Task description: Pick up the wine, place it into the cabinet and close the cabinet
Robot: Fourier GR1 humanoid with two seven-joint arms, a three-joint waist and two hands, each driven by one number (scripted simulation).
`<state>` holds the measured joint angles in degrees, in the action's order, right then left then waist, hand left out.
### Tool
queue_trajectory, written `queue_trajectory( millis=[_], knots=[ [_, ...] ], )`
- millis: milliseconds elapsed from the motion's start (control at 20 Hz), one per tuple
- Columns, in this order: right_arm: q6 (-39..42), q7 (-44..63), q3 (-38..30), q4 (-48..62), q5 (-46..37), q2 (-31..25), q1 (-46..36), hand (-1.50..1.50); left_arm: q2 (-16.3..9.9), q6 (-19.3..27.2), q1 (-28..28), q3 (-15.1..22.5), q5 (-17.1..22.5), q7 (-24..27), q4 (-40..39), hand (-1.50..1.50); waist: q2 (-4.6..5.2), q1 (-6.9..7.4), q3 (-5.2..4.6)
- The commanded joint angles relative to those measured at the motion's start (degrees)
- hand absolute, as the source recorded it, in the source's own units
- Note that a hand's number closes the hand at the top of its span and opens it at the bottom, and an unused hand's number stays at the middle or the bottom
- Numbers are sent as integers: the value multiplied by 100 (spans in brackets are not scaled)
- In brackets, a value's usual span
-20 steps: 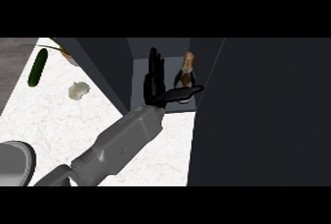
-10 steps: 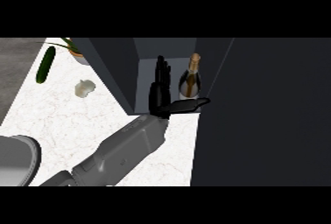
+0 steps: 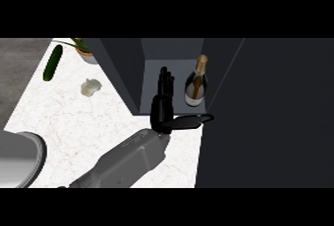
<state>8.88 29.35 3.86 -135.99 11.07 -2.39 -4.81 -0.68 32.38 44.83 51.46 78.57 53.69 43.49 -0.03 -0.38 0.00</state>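
Having released wine (image 3: 196, 84), hand (image 3: 164, 107) still beside it.

Even, flat light on the pale surface (image 3: 78, 119); dark cabinet (image 3: 261, 110) takes up the right half.

White marbled surface is the brightest area, no glare spots, only faint soft shading. Cabinet walls and interior dim, near black on the right. The black hand (image 3: 163, 103) nearly merges with the dark interior; the wine bottle (image 3: 196, 84) stands out by its light label and gold top. Cucumber (image 3: 52, 63) and grey forearm (image 3: 124, 163) evenly lit. Edges crisp throughout, no visible blur or warping.
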Motion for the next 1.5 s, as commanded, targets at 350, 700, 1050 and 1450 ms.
queue_trajectory(
  millis=[350,700,1050,1450],
  knots=[
    [21,-3,-119,-177,-47,-73,292,-150,-1181,95,-877,82,-1012,-858,2315,-150,-27,76,3],
    [-26,-22,227,-210,-389,14,168,-150,-1963,157,-1692,8,-1664,-1190,3829,-150,-16,74,0],
    [1123,-395,-208,-174,518,-721,409,150,-3181,-530,-2741,190,-1873,-1143,5196,-150,-24,107,6],
    [1181,340,842,-668,909,-534,767,150,-4392,-1114,-3701,-348,-1851,-1126,6335,150,-36,127,-2]
  ],
)
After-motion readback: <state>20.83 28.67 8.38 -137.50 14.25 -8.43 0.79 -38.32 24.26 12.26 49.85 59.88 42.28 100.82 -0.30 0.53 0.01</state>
